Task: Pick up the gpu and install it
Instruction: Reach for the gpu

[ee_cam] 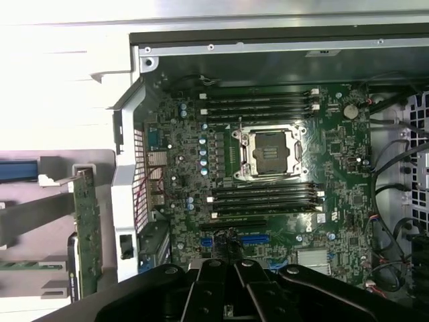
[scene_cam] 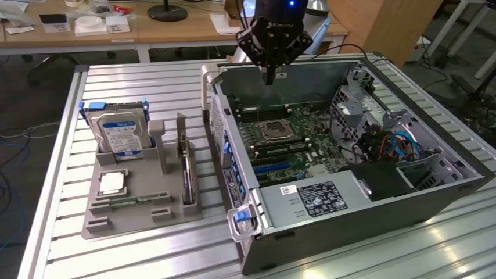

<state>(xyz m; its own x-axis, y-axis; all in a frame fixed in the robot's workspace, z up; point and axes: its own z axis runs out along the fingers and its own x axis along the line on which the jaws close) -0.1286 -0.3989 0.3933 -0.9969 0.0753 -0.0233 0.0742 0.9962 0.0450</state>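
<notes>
Tool (scene_cam: 270, 79): pressed together, empty, above open case (scene_cam: 349, 232).
Gpu (scene_cam: 184, 165): upright in rack (scene_cam: 132, 216), likely so its edge can be pinched.

An open computer case (scene_cam: 372, 224) lies on the slatted metal tabletop (scene_cam: 139, 87), toward the exterior view's right edge; inside it is a green motherboard (scene_cam: 298, 136) with a processor socket (scene_cam: 273, 130); near the opposite edge, a grey holder (scene_cam: 132, 218) carries an upright hard drive (scene_cam: 120, 136) with a blue-white label.
</notes>
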